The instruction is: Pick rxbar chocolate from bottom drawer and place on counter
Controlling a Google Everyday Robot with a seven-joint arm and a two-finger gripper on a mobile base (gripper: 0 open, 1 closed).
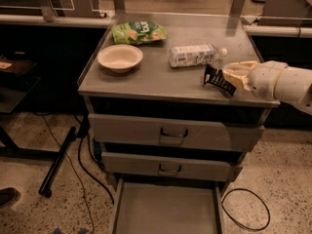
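My gripper (233,78) reaches in from the right over the front right part of the counter (161,79). It is shut on the rxbar chocolate (218,80), a small black wrapper with white lettering, held tilted with its lower end close to the counter top. The bottom drawer (165,209) stands pulled open below, its grey floor bare.
On the counter lie a plastic bottle on its side (195,55), a cream bowl (120,57) and a green snack bag (139,32). Two handled drawers (173,133) are closed. A black cable loops on the floor at right (246,209).
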